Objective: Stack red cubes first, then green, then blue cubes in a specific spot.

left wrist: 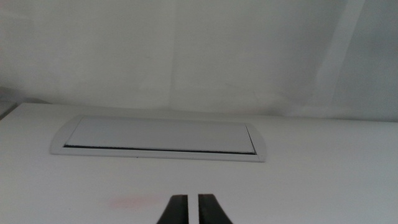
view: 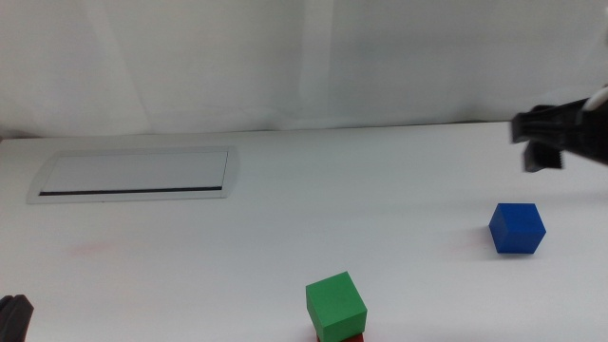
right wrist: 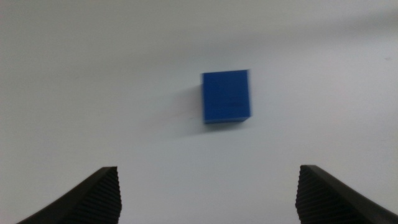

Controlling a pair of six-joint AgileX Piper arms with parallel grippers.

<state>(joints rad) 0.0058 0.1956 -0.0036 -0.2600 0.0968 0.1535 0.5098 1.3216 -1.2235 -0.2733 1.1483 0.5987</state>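
Only the middle view shows the green cube (view: 335,302) sitting on the red cube (view: 353,337) at the near table edge. The right gripper (right wrist: 208,193), jaws wide apart, hangs above the blue cube (right wrist: 226,97), which lies alone on the table (view: 285,218). The left gripper (left wrist: 193,210) waits at the near left corner, jaws almost together.

White table (view: 285,237), blue cube (view: 518,229), red cube (view: 354,337), flush panel (view: 135,174)
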